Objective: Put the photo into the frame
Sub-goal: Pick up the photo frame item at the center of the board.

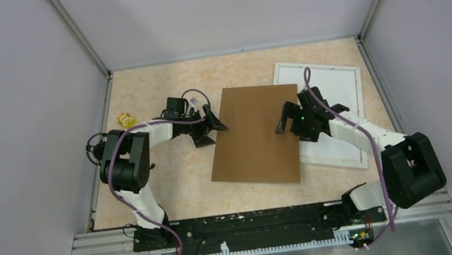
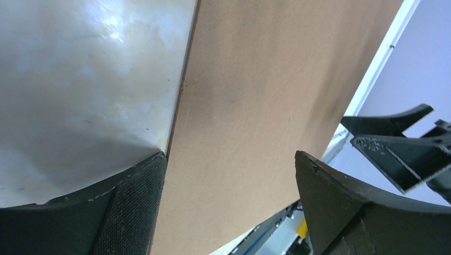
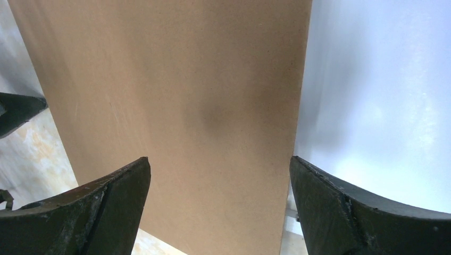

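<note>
The left pincer (image 2: 228,154) is spread wide, its black textured fingers straddling the near edge of a flat, matte brown rectangular board (image 1: 253,134). The right pincer (image 3: 219,159) is equally spread astride the opposite edge, gripping nothing. The thin-barred white rectangular frame (image 1: 320,67) lies beneath and beyond it.

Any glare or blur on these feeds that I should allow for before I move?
Top external: evenly lit and sharp, and the brown board reads clearly. Left wrist: glare washes out the table at upper left, and its marbling is barely visible. Right wrist: the white surface beside the board is bleached and featureless, and a soft shadow smudges the middle of the board.
</note>
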You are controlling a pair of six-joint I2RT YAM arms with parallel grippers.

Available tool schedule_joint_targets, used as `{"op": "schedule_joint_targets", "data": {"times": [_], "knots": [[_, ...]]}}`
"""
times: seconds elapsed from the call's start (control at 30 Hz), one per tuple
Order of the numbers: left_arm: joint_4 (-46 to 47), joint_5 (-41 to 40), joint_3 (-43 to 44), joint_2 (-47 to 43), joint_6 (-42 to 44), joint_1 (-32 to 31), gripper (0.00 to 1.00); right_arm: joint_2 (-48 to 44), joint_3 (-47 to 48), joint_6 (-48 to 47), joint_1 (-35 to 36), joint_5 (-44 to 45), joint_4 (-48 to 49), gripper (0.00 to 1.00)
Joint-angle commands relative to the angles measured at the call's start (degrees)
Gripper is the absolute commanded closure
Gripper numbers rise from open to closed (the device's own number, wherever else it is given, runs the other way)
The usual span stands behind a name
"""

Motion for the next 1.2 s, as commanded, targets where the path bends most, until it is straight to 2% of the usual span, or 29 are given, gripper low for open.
{"op": "schedule_joint_targets", "data": {"times": [0.0,0.33,0.53,0.67,0.83,1.03,1.17], "knots": [[-6.5,0.3,-3.9,4.7,0.7,-2.4,0.04,-3.6,-1.0,-2.3,-4.0,-9.0,5.9,0.01],[-5.4,1.7,-5.0,6.9,1.5,-1.2,0.04,-2.9,-2.8,-9.6,-13.8,-16.6,5.6,0.09],[-5.2,1.9,-5.3,7.5,1.9,-1.0,0.04,-3.4,-4.1,-12.9,-18.5,-20.0,4.8,0.11],[-3.7,2.9,-6.2,8.3,1.0,-1.1,0.04,-1.1,-6.6,-11.4,-18.9,-29.8,12.2,0.14],[-3.3,3.4,-6.7,8.5,1.0,-1.0,0.04,2.2,-9.0,-9.4,-18.9,-33.8,20.9,0.18],[-2.4,4.5,-6.9,7.8,0.7,-1.2,0.04,2.9,-10.8,-2.2,-18.9,-41.7,32.4,0.31],[-0.8,6.7,-6.9,7.5,0.2,-1.7,0.04,1.5,-12.9,4.4,-18.9,-45.4,40.7,0.46]]}}
